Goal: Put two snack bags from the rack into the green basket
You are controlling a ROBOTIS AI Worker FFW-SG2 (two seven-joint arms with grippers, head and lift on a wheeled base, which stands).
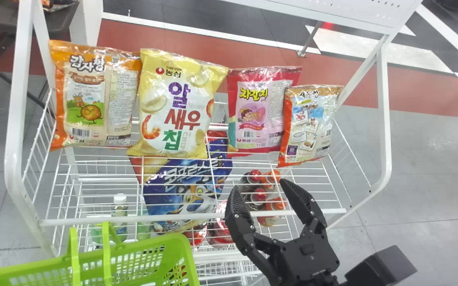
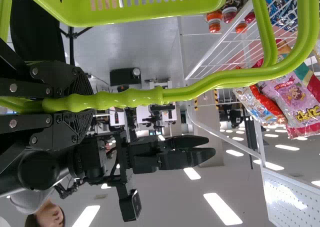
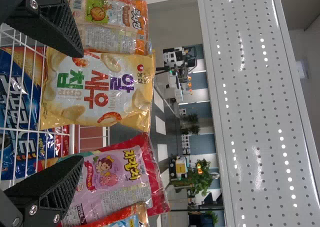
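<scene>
In the head view, my right gripper stands open over the rack's front edge, below the pink bag and the orange-white bag. Left of these stand the yellow bag and the orange bag. The right wrist view has my right gripper with spread fingers, the yellow bag beyond them. The green basket is at the head view's bottom left. In the left wrist view my left gripper is shut on the basket's green handle.
Behind the upright bags, the white wire rack has side frames and a perforated panel. On the tier below are a blue bag and several bottles. The rack's front rail runs between basket and bags.
</scene>
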